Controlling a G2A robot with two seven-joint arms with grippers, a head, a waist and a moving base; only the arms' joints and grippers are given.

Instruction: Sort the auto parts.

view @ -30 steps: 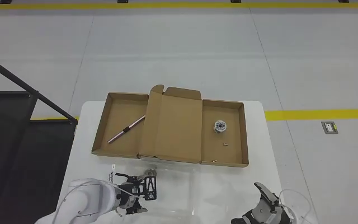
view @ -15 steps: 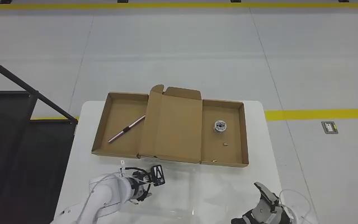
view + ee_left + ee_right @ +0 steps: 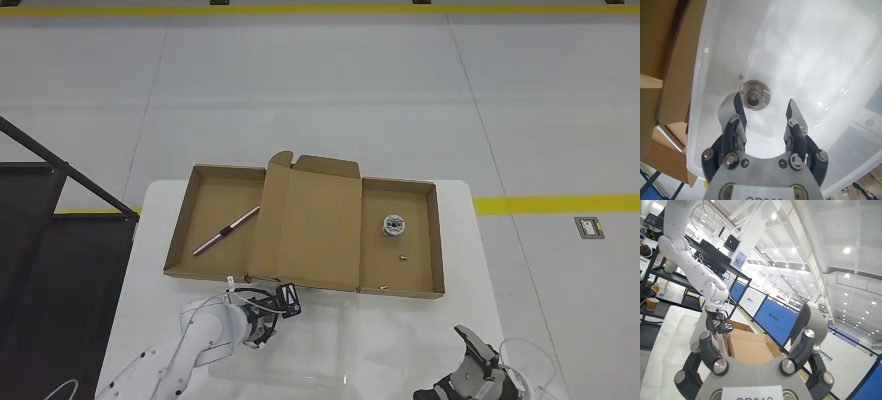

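My left gripper [image 3: 764,103] hangs open over a translucent white bin [image 3: 810,56]. A round metal flange with a centre hole [image 3: 755,97] lies on the bin's floor, close beside one fingertip [image 3: 738,100], and nothing is held. In the top view the left gripper [image 3: 277,301] is at the near edge of the open cardboard box [image 3: 305,225]. The box's left bay holds a thin rod [image 3: 227,231]. Its right bay holds a round part [image 3: 394,225] and small screws [image 3: 402,257]. My right gripper [image 3: 757,323] is open, empty and tilted upward, at the table's near right corner [image 3: 478,352].
The box's cardboard wall [image 3: 662,56] runs right alongside the bin. A shiny metal rod end [image 3: 669,137] shows between the cardboard pieces. In the right wrist view the left arm's gripper [image 3: 723,327] is by the box [image 3: 751,345]. White tabletop lies between the two arms.
The left arm has swung forward and to the right, from the table's near left toward the box's near edge. The right arm has not moved.
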